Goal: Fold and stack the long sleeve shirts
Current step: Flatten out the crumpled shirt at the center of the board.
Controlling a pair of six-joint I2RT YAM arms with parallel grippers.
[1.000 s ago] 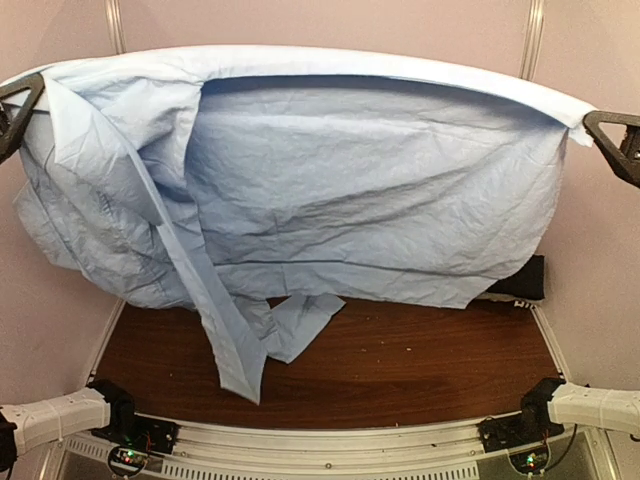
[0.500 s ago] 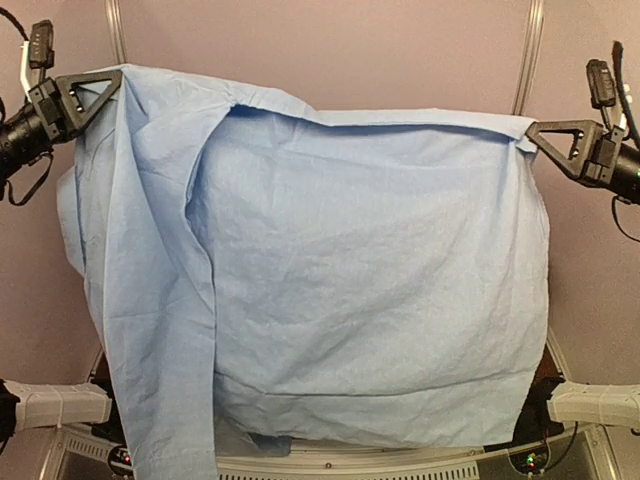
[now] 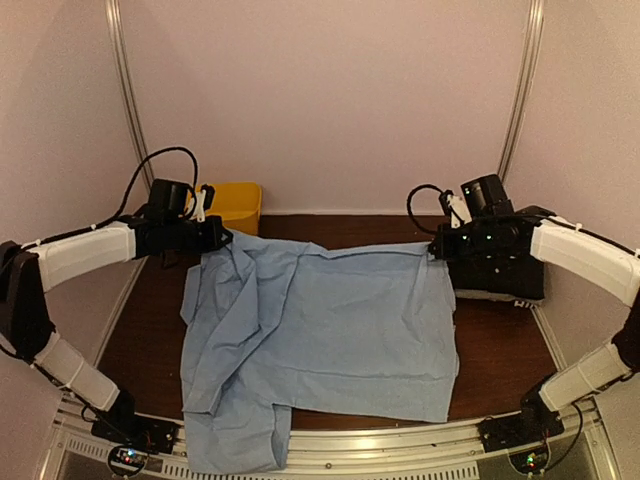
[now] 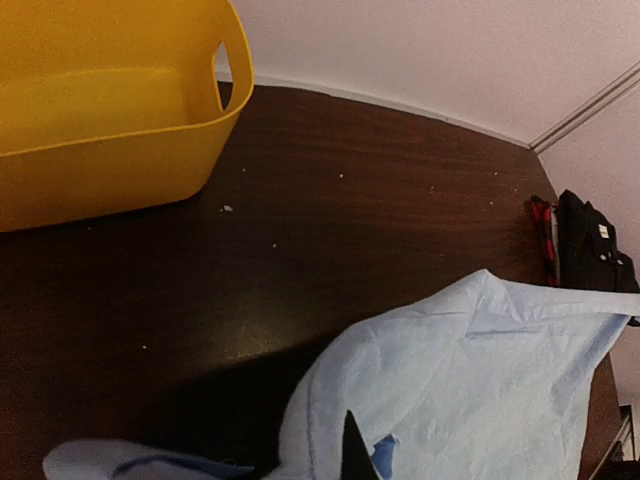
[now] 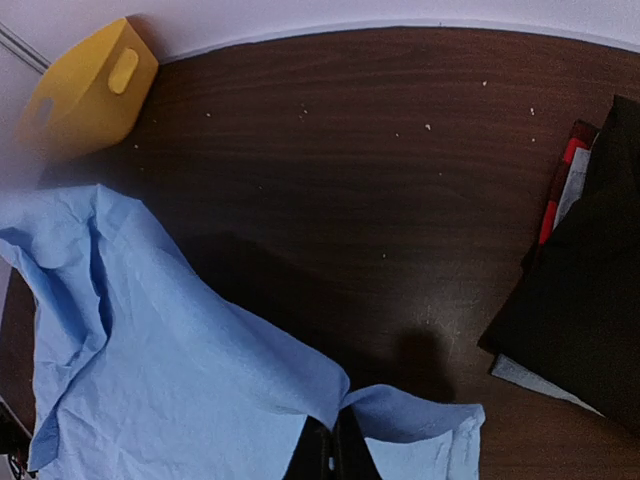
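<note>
clamping far corners of light blue shirt (image 3: 330, 320) in left gripper (image 3: 215, 238), right gripper (image 3: 437, 250); limp, light, best taken at hems

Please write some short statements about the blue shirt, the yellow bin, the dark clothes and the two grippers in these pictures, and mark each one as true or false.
1. The light blue shirt lies spread on the table. True.
2. A shirt lies inside the yellow bin. False: the part of its inside that shows is empty.
3. The left gripper and the right gripper are each shut on a far corner of the shirt. True.
4. The dark clothes lie beside the bin. False: they lie on the right side, the bin at the far left.
</note>
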